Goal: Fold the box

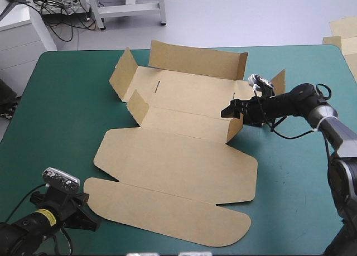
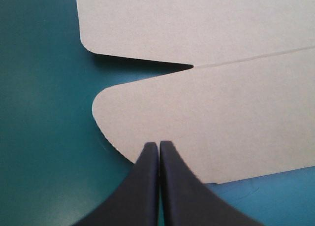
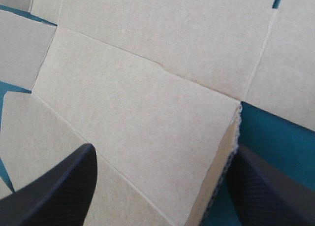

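Straddling a wall of the box [image 3: 147, 78] — right hand [image 3: 163, 154], fingers parted.

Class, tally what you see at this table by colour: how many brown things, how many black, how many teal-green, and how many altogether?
Brown: 2, the box and the spare board by the table's far right corner
Black: 2, the left claw and the right claw
Teal-green: 1, the cover
Total: 5
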